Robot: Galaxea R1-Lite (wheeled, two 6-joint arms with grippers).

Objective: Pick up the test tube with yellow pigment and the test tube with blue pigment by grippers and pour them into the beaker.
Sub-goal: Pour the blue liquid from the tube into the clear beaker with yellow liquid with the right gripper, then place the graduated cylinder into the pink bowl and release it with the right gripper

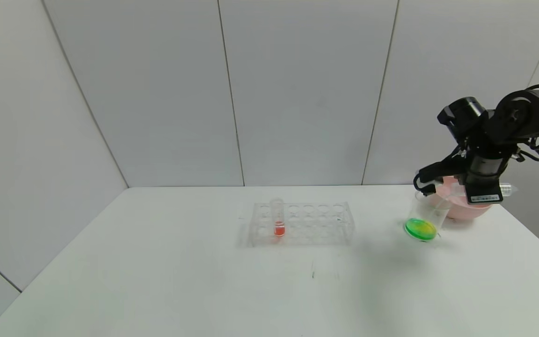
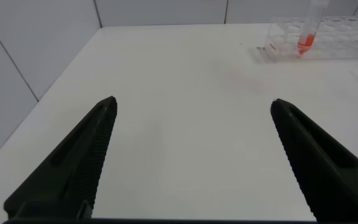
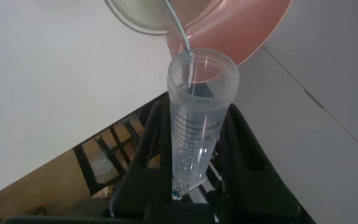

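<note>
The beaker (image 1: 423,216) stands at the table's right with green-yellow liquid at its bottom. My right gripper (image 1: 433,183) hovers just over its rim, shut on a clear graduated tube (image 3: 194,137). The tube is tilted with its mouth at the beaker's rim (image 3: 135,18). It is almost empty, with only a blue trace at its bottom, so it is the blue-pigment tube. My right gripper (image 3: 197,107) grips it along its sides. The yellow-pigment tube is out of view. My left gripper (image 2: 191,102) is open and empty above the table's left part.
A clear tube rack (image 1: 302,223) stands mid-table and holds one tube of orange-red liquid (image 1: 278,219); both also show in the left wrist view (image 2: 328,37). A pink bowl (image 1: 466,209) sits right behind the beaker, near the table's right edge.
</note>
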